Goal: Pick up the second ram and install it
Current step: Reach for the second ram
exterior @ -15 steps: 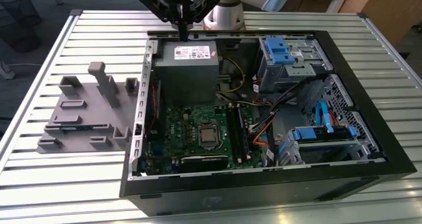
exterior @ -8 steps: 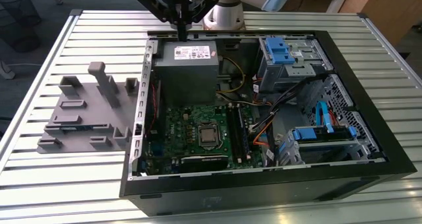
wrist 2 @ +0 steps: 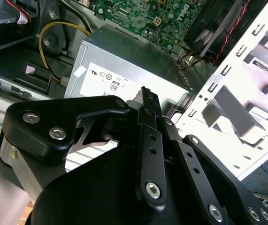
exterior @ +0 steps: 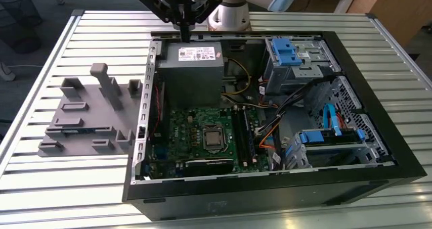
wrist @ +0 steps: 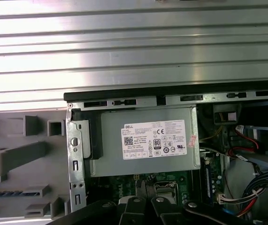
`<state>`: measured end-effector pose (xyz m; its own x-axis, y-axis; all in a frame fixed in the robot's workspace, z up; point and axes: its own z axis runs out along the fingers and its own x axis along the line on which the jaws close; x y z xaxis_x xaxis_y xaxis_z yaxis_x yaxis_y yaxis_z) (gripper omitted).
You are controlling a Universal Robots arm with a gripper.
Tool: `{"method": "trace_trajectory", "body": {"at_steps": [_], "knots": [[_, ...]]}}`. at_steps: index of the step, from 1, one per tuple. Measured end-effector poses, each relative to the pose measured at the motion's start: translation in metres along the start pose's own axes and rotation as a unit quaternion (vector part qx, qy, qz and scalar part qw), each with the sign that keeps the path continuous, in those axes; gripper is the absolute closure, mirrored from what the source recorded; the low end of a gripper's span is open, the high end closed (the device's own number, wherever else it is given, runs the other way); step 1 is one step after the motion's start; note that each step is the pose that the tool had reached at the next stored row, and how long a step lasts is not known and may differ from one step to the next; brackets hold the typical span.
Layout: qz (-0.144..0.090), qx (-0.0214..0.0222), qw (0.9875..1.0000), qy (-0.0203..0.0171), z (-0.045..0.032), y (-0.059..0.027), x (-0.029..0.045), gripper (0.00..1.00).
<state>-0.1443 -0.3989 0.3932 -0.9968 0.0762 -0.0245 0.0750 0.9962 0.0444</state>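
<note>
though sunk low in a slot of the grey holder tray point(exterior: 88, 112), can just make out the second ram point(exterior: 70, 131) as a thin bluish-green strip lying flat, toward the exterior view's left and outside the black tower case point(exterior: 270, 193); chips and label too small to tell. also caught in the first wrist view, second ram point(wrist: 7, 193) cut off at the frame edge and half hidden by the tray's ledges. found the gripper point(exterior: 183, 36) well apart from it, hanging over the far rim of the case just above the grey power supply point(exterior: 190, 67), fingers pressed together, nothing visible between them. same closed look in the second wrist view, gripper point(wrist 2: 145, 96), with its black linkage blocking much of the case interior. noted green motherboard point(exterior: 196, 133) partly hidden behind the power supply. long black slots point(exterior: 241, 133) beside the processor socket point(exterior: 211, 138); cannot tell whether any holds a stick. cables point(exterior: 270, 112) draped across the middle, blue drive brackets point(exterior: 287, 52) beyond. all resting on a slatted metal table point(exterior: 60, 188).
</note>
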Motion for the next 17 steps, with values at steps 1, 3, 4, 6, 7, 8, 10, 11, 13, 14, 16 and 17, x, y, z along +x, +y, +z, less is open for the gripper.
{"method": "trace_trajectory", "body": {"at_steps": [1,3,4,6,7,8,10,11,13,14,16,17], "knots": [[0.0,0.0,1.0,0.0,0.0,0.0,0.0002,0.89],[0.0,0.0,1.0,0.0001,0.0,-0.0001,0.0007,0.89],[0.0,0.0,1.0,0.0,0.0,-0.0001,0.001,0.89],[0.0,0.0,1.0,0.0,0.0,-0.0001,0.0014,0.89],[0.0,0.0,1.0,0.0,0.0,-0.0001,0.0017,0.89],[0.0,0.0,1.0,0.0,0.0,-0.0001,0.0019,0.89],[0.0,0.0,1.0,0.0,0.0,-0.0002,0.0024,0.89],[0.0,0.0,1.0,0.0,0.0,-0.0002,0.0028,0.89],[0.0,0.0,1.0,0.0,0.0,-0.0002,0.0034,0.89],[0.0,0.0,1.0,0.0,0.0,-0.0003,0.0036,0.89],[0.0,0.0,1.0,0.0,0.0,-0.0003,0.0041,0.89],[0.0,0.0,1.0,0.0,0.0001,-0.0003,0.0044,0.89]]}}
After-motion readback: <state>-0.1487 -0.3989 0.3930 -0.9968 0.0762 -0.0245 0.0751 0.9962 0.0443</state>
